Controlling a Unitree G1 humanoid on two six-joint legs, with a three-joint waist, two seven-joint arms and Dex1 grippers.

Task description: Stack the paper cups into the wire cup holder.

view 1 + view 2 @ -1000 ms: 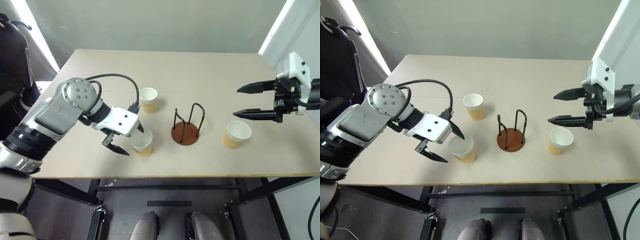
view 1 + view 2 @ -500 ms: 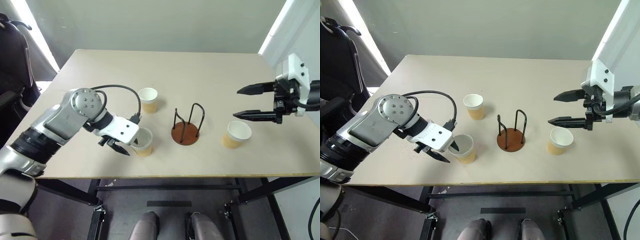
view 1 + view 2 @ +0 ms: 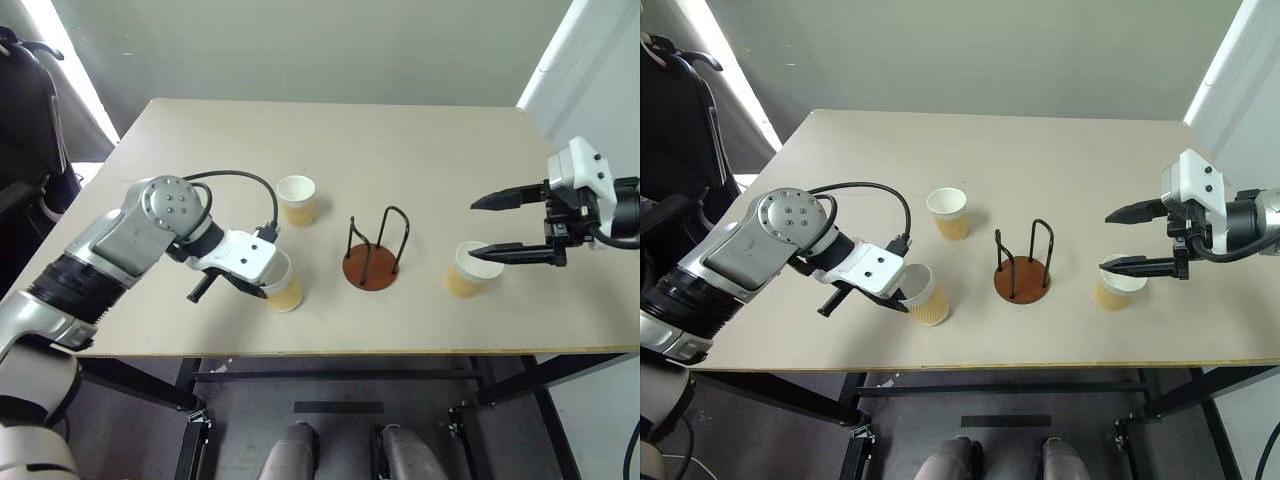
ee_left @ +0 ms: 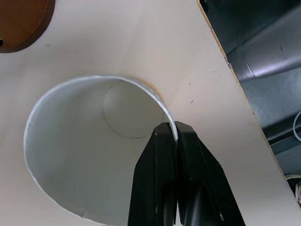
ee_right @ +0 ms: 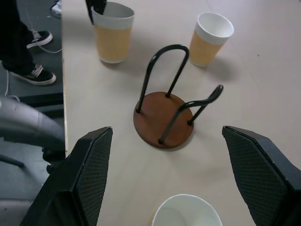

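Three paper cups stand on the table. One cup (image 3: pixel 284 291) is near the front left, and my left gripper (image 4: pixel 175 129) is shut on its rim, one finger inside and one outside. A second cup (image 3: pixel 296 198) stands further back. The third cup (image 3: pixel 468 271) is at the right, just below my right gripper (image 3: pixel 473 228), which hangs open above it with nothing between its fingers. The wire cup holder (image 3: pixel 372 258), a brown disc with two black loops, stands empty between the cups.
The table's front edge (image 3: pixel 330 350) runs close to the held cup. A dark chair (image 3: pixel 25 110) stands off the table's left side. A person's shoes (image 5: pixel 35 56) show on the floor past the table edge in the right wrist view.
My left gripper has closed from wide open onto the front left cup's rim. My right gripper has tipped slightly down toward the right cup and stays open.
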